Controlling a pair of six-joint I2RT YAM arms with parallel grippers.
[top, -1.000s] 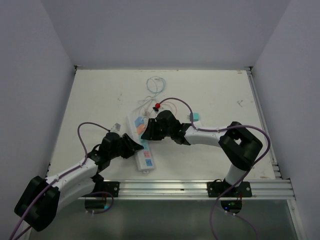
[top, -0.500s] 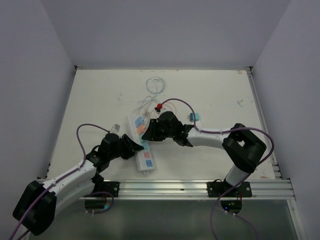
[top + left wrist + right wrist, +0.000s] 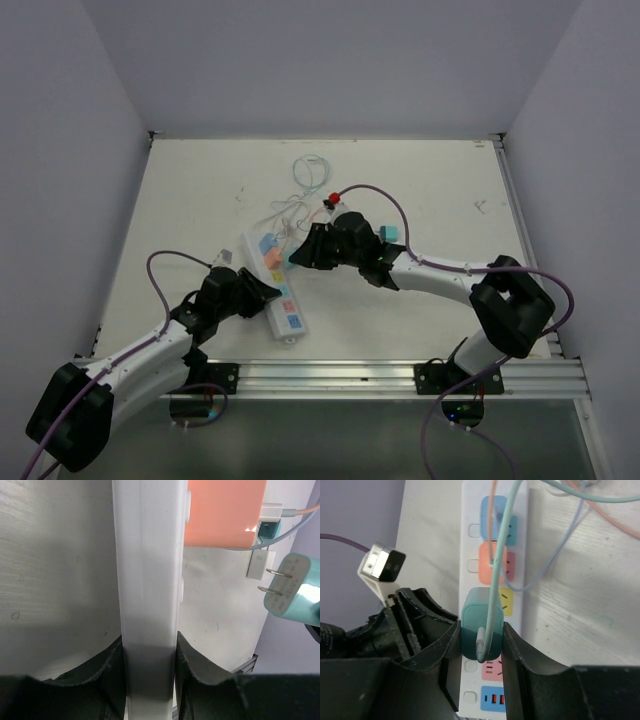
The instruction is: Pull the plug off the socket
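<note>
Both grippers are clamped tight: the left gripper holds the white power strip off the table, and the right gripper pinches the teal plug. Over the last second the right arm has drawn back, and the plug's prongs now hang bare, clear of the strip, so the pull looks done.

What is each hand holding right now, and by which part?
The left hand clamps the socket across its thickness; the right hand pinches the teal plug by its two sides, prongs free.
</note>
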